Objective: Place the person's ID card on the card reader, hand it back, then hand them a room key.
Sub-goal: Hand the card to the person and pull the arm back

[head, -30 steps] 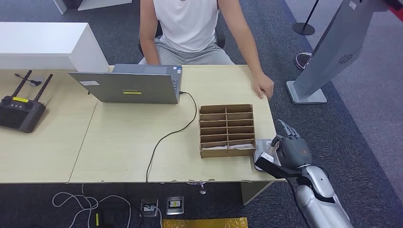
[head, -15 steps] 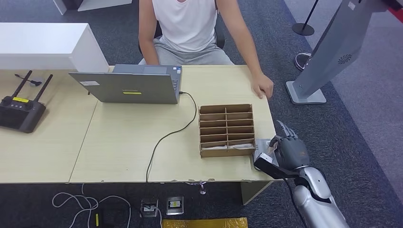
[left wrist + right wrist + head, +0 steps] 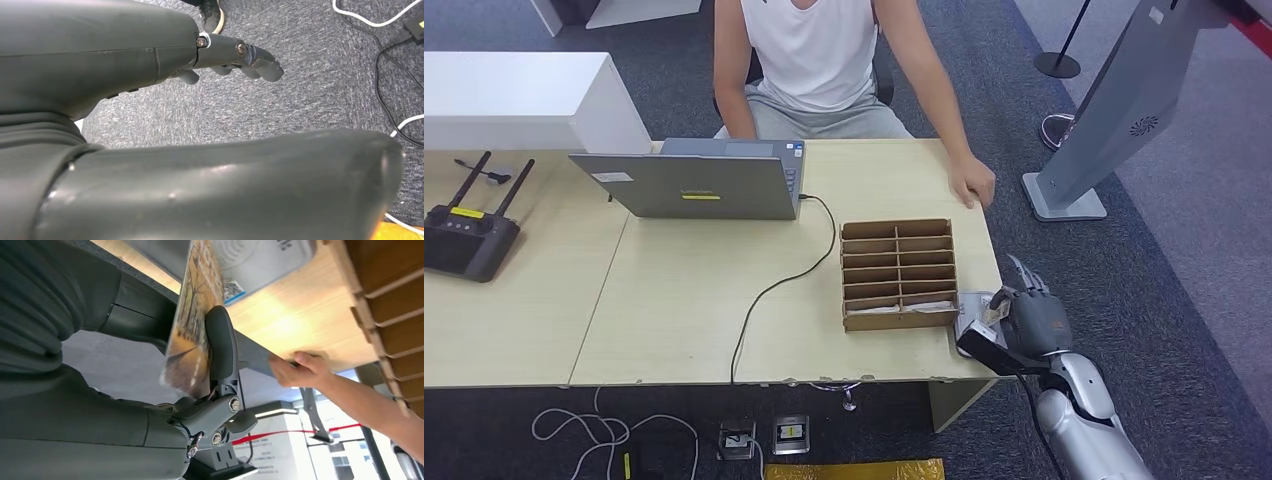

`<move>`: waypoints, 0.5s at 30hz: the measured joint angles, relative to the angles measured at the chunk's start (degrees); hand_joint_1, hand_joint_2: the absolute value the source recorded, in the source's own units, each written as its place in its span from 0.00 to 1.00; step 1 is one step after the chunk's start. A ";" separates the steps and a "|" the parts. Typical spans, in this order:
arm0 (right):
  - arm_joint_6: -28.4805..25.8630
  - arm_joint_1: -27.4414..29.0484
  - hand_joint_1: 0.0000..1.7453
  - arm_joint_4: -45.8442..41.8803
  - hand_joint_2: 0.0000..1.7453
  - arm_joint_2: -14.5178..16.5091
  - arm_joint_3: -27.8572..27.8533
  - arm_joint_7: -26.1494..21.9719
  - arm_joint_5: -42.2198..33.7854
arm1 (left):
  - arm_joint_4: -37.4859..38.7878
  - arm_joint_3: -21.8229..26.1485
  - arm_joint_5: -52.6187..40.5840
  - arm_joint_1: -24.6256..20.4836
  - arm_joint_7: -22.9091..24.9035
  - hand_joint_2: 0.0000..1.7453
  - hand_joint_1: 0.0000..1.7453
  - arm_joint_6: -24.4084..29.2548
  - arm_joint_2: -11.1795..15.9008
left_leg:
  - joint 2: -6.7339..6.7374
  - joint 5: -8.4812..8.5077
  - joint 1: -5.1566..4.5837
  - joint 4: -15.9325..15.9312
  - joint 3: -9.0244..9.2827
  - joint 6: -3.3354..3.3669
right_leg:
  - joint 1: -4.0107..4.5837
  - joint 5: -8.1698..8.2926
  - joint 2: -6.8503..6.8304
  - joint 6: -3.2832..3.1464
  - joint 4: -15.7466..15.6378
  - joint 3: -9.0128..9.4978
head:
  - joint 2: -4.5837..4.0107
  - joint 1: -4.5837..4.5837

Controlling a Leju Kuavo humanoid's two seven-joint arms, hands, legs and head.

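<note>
The right hand (image 3: pixel 1024 318) sits at the near right corner of the counter (image 3: pixel 674 300), beside the card reader (image 3: pixel 972 308). It holds the ID card (image 3: pixel 192 335) pinched between the thumb and a dark finger; the wrist view shows the card's printed face, held on edge just beside the reader's grey top with its wave symbol (image 3: pixel 250 260). Whether the card touches the reader cannot be told. In the head view the card (image 3: pixel 996 306) shows as a small pale sliver at the fingertips, over the reader's outer edge.

The left hand (image 3: pixel 235 57) hangs over the grey carpet floor (image 3: pixel 300 100); its fingers are curled slightly and apart, and it holds nothing.

A brown cardboard slotted organiser (image 3: pixel 898 273) stands just left of the reader, with pale cards lying in its nearest row. A grey laptop (image 3: pixel 694 180) stands farther back, and a black cable (image 3: pixel 774 290) runs from it to the near counter edge. A black remote controller with two antennas (image 3: pixel 466 225) lies on the far left.

A person in a white sleeveless top (image 3: pixel 814 50) sits behind the counter, with one hand (image 3: pixel 974 185) resting on its far right corner, well apart from the robot's hand.
</note>
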 joint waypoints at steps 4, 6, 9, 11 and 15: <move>-0.31 0.01 1.00 1.30 1.00 0.01 0.25 0.31 0.43 | 0.01 0.00 0.00 0.01 0.00 0.00 0.00 0.01 0.02 | 0.00 0.00 0.00 0.00 0.01 0.00 | 0.00 0.02 0.02 0.01 0.00 0.00 | 0.00 -0.01; -0.35 -0.06 1.00 1.72 1.00 0.01 0.48 0.43 0.58 | 0.01 0.00 0.00 0.01 0.00 0.00 0.00 0.01 0.04 | 0.00 0.00 0.01 0.00 0.01 0.00 | 0.02 0.03 0.05 0.01 0.00 0.01 | 0.00 -0.01; -0.34 -0.17 1.00 2.03 1.00 -0.10 0.62 0.75 0.73 | 0.01 0.00 0.00 0.01 0.00 0.00 0.00 0.01 0.05 | 0.00 0.00 0.02 0.00 0.01 0.00 | 0.02 0.02 0.08 0.01 0.00 0.00 | 0.00 0.00; -0.33 -0.23 1.00 2.16 1.00 -0.22 0.66 0.86 0.73 | 0.01 0.00 0.00 0.01 -0.01 0.00 0.00 0.01 0.06 | 0.00 0.00 0.02 0.00 0.00 0.00 | 0.02 0.02 0.08 0.01 0.00 0.00 | 0.00 0.00; -0.33 -0.34 1.00 2.19 1.00 -0.45 0.80 1.03 0.75 | 0.02 0.00 0.00 0.01 -0.07 0.00 0.00 0.00 0.07 | 0.00 0.00 0.02 0.00 0.00 0.00 | 0.02 0.03 0.07 0.01 -0.01 0.02 | 0.00 0.00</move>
